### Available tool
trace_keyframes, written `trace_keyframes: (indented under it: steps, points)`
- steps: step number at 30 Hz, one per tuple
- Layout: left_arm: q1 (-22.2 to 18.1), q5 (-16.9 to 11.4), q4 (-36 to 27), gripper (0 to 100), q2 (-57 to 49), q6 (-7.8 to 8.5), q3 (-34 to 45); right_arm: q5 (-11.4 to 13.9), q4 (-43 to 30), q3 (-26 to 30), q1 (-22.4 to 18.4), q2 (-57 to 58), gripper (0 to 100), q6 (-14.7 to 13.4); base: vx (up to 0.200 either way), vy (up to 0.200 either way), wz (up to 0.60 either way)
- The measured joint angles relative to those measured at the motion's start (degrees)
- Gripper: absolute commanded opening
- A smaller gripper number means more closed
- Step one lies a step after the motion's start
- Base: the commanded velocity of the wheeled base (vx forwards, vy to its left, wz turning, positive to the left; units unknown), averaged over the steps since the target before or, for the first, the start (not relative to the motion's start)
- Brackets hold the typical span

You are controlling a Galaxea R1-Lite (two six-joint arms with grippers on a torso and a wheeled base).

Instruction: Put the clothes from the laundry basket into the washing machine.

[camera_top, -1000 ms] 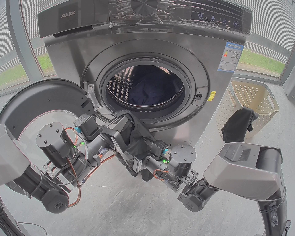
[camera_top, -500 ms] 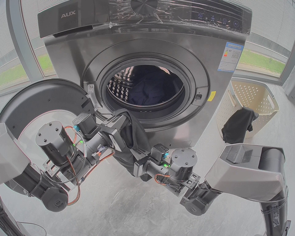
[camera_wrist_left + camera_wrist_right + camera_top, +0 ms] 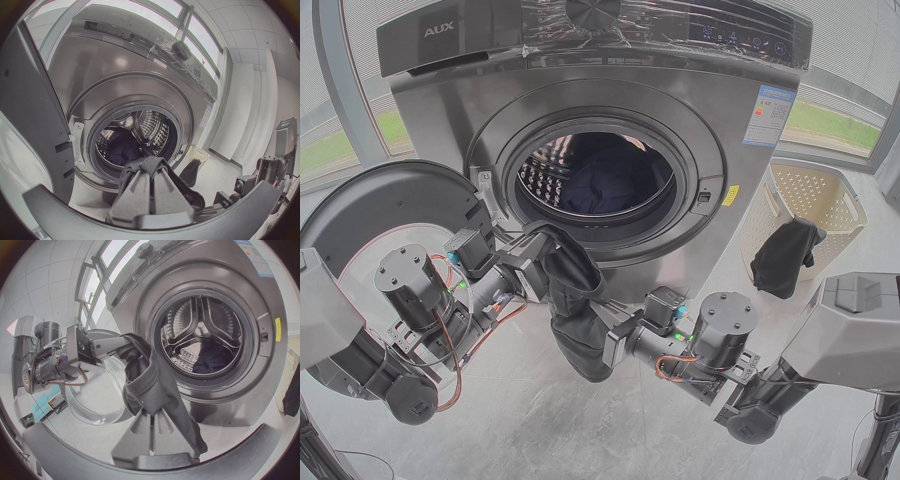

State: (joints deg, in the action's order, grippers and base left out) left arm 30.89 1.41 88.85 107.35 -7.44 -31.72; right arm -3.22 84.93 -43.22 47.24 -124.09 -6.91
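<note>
The task is partway done, as I judge it. Inside the washing machine [image 3: 594, 87], dark clothes [image 3: 600, 184] already lie in the drum. A black garment [image 3: 578, 312] hangs at 6 o'clock of the round opening, outside it and above the floor. The left pincer [image 3: 540, 236] is pinching its top edge and the right pincer [image 3: 599, 309] is pinching it lower down. At 3 o'clock another dark piece [image 3: 784, 256] drapes over the rim of the laundry basket [image 3: 837, 187], left to load.

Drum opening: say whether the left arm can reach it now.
Probably yes: the door is swung aside, and the left tool holds the dark garment just before the drum opening. The right tool also grips it.
</note>
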Motion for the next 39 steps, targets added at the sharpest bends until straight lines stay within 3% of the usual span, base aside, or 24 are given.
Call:
trace_keyframes:
  steps: [8, 16, 17, 28, 35, 39]
  points:
    - [-0.11, 0.35, -0.02, 0, 0.06, -0.02, 0.05, 1.39, 0.07, 4.50, -4.16, 3.44, 0, 0.54, 0.000, 0.000, 0.00]
    - [0.61, 0.48, 0.00, 0, -0.54, 0.05, 0.27, 2.16, 0.52, 3.56, -8.11, 3.19, 0, 1.00, 0.000, 0.000, 0.00]
    - [0.77, 0.52, 0.00, 0, -0.66, 0.05, 0.30, 2.16, 0.52, 3.06, -8.29, 2.86, 100, 1.00, 0.000, 0.000, 0.00]
    - [2.49, 1.71, 0.06, 0, -1.34, 0.09, 0.11, 1.63, -0.11, -2.23, -9.20, -2.34, 100, 0.98, 0.000, 0.000, 0.00]
    - [2.57, 1.82, 0.05, 0, -1.37, 0.07, -0.02, 1.39, 0.05, -1.21, -8.52, -3.34, 100, 0.89, 0.000, 0.000, 0.00]
    - [2.45, 2.13, 0.02, 0, -1.34, 0.05, -0.13, 1.34, 0.07, 1.33, -6.10, -2.56, 100, 0.82, 0.000, 0.000, 0.00]
